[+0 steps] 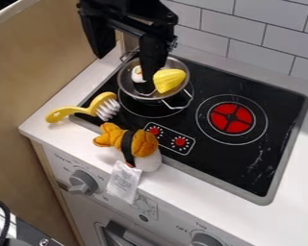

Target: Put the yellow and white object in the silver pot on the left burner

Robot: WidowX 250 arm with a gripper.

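The black gripper (pixel 123 71) hangs at the top left over the silver pot, open, one finger outside the pot's left side and the other dipping over its inside. The silver pot (pixel 182 65) stands on the left burner (pixel 132 106). Inside it lie a yellow corn-like piece (pixel 169 79) and, left of it, a small white piece (pixel 137 74) partly hidden by the right finger. A yellow brush with white bristles (pixel 71 112) rests at the stove's left edge. On the front counter is an orange and white plush sushi (pixel 142 144) with a black band.
The right burner (pixel 231 118) has a red centre. Red printed knobs (pixel 180 141) lie between the plush and that burner. White counter (pixel 60 127) borders the black stovetop, with a tiled wall (pixel 247 41) behind and a wooden panel (pixel 34 62) to the left.
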